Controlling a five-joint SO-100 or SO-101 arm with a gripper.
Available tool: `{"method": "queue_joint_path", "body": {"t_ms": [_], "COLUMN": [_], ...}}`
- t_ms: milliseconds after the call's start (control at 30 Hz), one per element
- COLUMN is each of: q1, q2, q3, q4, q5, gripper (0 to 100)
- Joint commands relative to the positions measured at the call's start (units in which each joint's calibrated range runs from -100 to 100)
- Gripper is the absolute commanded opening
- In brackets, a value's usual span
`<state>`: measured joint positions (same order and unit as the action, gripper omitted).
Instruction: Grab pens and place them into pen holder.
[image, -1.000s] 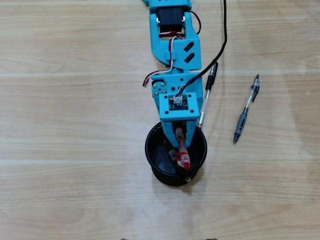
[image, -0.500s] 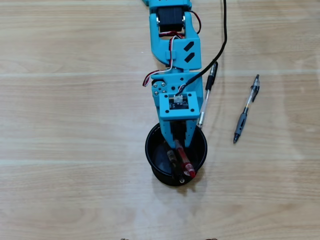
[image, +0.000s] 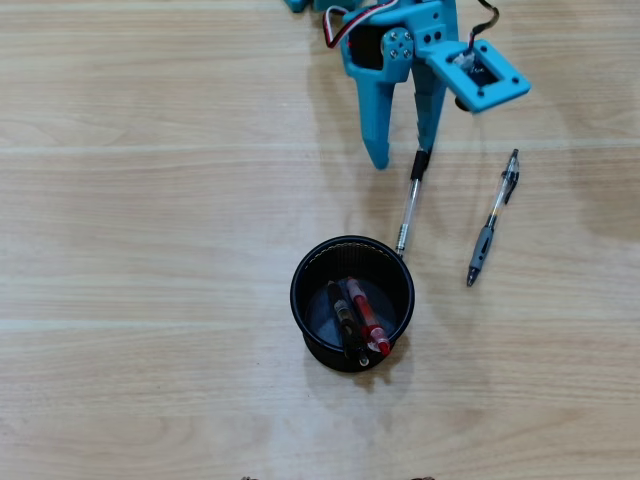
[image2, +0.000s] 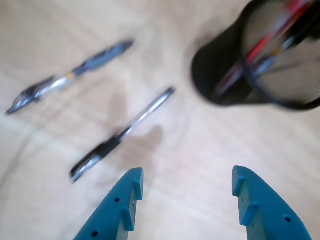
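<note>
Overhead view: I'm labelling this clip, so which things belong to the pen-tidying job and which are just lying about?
Belongs to the job:
- round black wire-mesh pen holder
- black pen and red-and-clear pen inside it
- clear pen with black cap on the table
- clear pen with grey grip on the table
- open blue gripper

Just lying about:
- nothing else visible on the wooden table

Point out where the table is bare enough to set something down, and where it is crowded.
Bare wood lies left of the pen holder and below it. Crowded: right of it, where the black-capped pen and grey-grip pen lie under the open gripper.
</note>
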<state>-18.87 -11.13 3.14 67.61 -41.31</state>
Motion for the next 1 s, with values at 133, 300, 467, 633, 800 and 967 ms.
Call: {"method": "queue_joint_path", "body": {"t_ms": [133,300,467,633,800,967], "q1": [-8.0,-9.3,-8.7,-9.2,-9.3,-8.6], "q2": [11.1,17.5,23.0,28.5,34.3,38.0], "q3": [-3.7,-6.4,-10.1,-10.0,-10.0,-10.0], "q4": [15.4,14.9,14.8,7.5,4.1,4.0], "q5": [-16.6,-21.2,-22.1,-22.1,-22.0,-22.0], "gripper": [20,20,20,20,20,20]}}
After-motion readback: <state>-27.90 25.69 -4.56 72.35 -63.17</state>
